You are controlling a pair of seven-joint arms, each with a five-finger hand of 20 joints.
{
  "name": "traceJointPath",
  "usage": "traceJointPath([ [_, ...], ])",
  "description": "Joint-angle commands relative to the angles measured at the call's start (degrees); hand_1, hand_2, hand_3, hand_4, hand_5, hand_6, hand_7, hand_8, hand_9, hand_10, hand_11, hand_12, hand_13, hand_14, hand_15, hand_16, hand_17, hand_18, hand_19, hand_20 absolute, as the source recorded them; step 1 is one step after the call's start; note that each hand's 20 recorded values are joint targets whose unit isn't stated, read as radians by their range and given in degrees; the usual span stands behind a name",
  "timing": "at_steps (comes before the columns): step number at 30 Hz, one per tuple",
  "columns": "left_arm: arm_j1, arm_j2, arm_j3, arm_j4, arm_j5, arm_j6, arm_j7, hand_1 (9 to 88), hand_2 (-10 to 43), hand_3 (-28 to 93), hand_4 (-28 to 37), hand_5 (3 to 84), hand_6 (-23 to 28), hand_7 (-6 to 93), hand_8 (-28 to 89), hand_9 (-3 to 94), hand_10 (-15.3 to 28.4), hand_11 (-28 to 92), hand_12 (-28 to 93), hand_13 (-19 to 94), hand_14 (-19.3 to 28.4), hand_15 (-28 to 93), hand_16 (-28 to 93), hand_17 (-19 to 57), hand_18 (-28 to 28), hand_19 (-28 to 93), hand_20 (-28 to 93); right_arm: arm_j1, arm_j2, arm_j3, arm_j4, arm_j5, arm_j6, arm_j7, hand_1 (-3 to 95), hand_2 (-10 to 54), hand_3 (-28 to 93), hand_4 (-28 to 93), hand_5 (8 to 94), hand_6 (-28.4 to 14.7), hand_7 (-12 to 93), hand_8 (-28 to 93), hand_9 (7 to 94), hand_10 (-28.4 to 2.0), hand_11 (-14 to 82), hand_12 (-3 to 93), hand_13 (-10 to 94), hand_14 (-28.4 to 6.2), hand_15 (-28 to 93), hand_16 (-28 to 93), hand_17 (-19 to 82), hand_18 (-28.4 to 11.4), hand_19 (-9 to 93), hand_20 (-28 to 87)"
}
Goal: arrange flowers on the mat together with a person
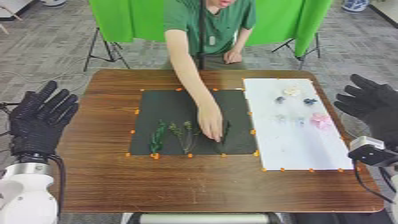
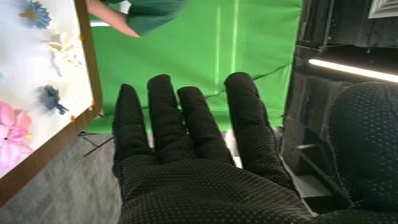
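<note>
Fingers straight and apart, the right hand is up at the frame's right edge; the left hand, spread too, is up at the left edge. Mid-frame, a person's hand is down among green sprigs on the black mat; flowers lie right of it.

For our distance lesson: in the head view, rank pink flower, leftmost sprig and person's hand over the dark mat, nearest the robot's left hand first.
1. Leftmost sprig: left on dark mat
2. Person's hand: mat's right half
3. Pink flower: right, on white sheet
</note>
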Motion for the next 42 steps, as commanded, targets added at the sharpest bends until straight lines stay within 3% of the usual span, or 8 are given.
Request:
traceJointPath([
  [1, 1.72, -1.03, -0.07, -0.12, -0.96, 0.22, 0.67, 29.3, 11.4, 71, -28.3, 41.7, 8.1, 15.8, -10, 37.9, 16.6, 25, 11, 28, 16.1, 38, -7, -3.8, 16.6, 38, 11, 0.41, 0.14, -1.12, -0.5, -13.83, -0.72, 2.08, 15.6, 9.2, 73, -20, 39.5, -3.0, 12, -8, 34.6, -19.0, 2.7, 20.1, 27, -16.1, 14, 25, 8, -18.6, 34, 13],
  [3, 1.39, -1.03, 0.32, 0.02, -1.28, 0.18, 0.39, 29.3, 11.4, 71, -28.3, 41.7, 8.1, 15.8, -10, 37.9, 16.6, 25, 11, 28, 16.1, 38, -7, -3.8, 16.6, 38, 11, 3.65, 3.53, -6.0, 0.1, -16.27, 3.85, 3.19, 16.0, 8.5, 74, -21, 39.4, -3.2, 12, -8, 33.8, -19.1, 2.5, 20.0, 26, -15.3, 13, 24, 8, -18.1, 35, 13],
  [15, 1.97, -1.3, 0.31, -0.16, -1.91, 0.15, 0.99, 29.2, 11.4, 71, -28.3, 41.7, 8.1, 15.7, -10, 37.8, 16.6, 25, 11, 28, 16.1, 38, -7, -3.9, 16.7, 38, 11, 4.98, 3.15, -6.12, 0.26, -18.33, 0.91, 1.75, 17.8, 6.4, 74, -21, 37.7, -3.4, 12, -8, 31.5, -18.9, 1.8, 20.1, 23, -15.0, 9, 25, 9, -17.1, 34, 13],
  [19, 1.68, -0.9, -0.03, -0.22, -0.94, -0.19, 0.74, 29.3, 11.3, 71, -28.3, 41.5, 8.0, 15.6, -10, 37.8, 16.6, 25, 11, 28, 16.2, 38, -7, -3.9, 16.7, 38, 11, 4.71, 3.59, -5.97, 0.57, -18.87, 2.22, 2.15, 17.8, 6.6, 73, -21, 37.8, -3.3, 12, -8, 32.1, -18.8, 1.9, 20.1, 24, -15.0, 10, 25, 9, -17.4, 33, 13],
  [21, 1.69, -0.8, -0.18, -0.34, -0.22, 0.1, 0.9, 29.3, 11.3, 71, -28.3, 41.5, 8.0, 15.6, -10, 37.8, 16.7, 25, 11, 28, 16.1, 38, -7, -3.9, 16.7, 38, 11, 4.89, 3.76, -6.07, 0.94, -23.89, 2.16, 2.71, 17.8, 6.6, 74, -21, 38.0, -3.2, 13, -8, 32.6, -18.6, 2.0, 20.1, 24, -15.0, 10, 25, 8, -17.5, 33, 13],
  [27, 2.49, -1.42, -0.09, -0.69, -2.26, 0.27, 1.84, 25.0, 15.5, 68, -28.3, 41.7, 8.0, 15.5, -10, 37.8, 16.7, 25, 11, 28, 16.2, 37, -8, -3.9, 16.7, 38, 11, 8.24, 6.11, -12.92, 2.12, -48.81, 9.46, 8.52, 19.5, 4.4, 75, -21, 34.7, -4.4, 14, -9, 33.1, -18.6, 3.1, 20.2, 25, -15.2, 11, 25, 9, -16.8, 35, 13],
  [33, 1.81, -1.3, 0.32, -0.44, -2.06, 0.06, 1.53, 23.6, 18.0, 62, -28.3, 42.1, 8.4, 14.6, -10, 38.0, 17.0, 25, 11, 28, 16.4, 37, -7, -4.0, 16.8, 38, 11, 15.98, 10.53, -21.32, 5.21, -71.91, 4.95, 16.17, 27.2, -3.0, 78, -22, 34.2, -4.3, 15, -9, 33.8, -16.5, 5.2, 17.7, 26, -11.3, 14, 18, 16, -10.7, 36, 13],
  [42, 2.21, -1.87, 1.07, -0.5, -1.91, 0.8, 0.59, 24.9, 16.2, 68, -28.3, 42.1, 8.4, 14.8, -10, 38.1, 16.9, 25, 11, 28, 16.4, 37, -7, -4.0, 16.8, 38, 11, 23.91, 14.19, -34.67, 9.32, -85.95, 1.1, 21.99, 35.7, -9.5, 81, -27, 40.4, -0.6, 23, -15, 39.4, -11.5, 8.7, 13.7, 33, -7.0, 19, 11, 20, -9.1, 39, 13],
])
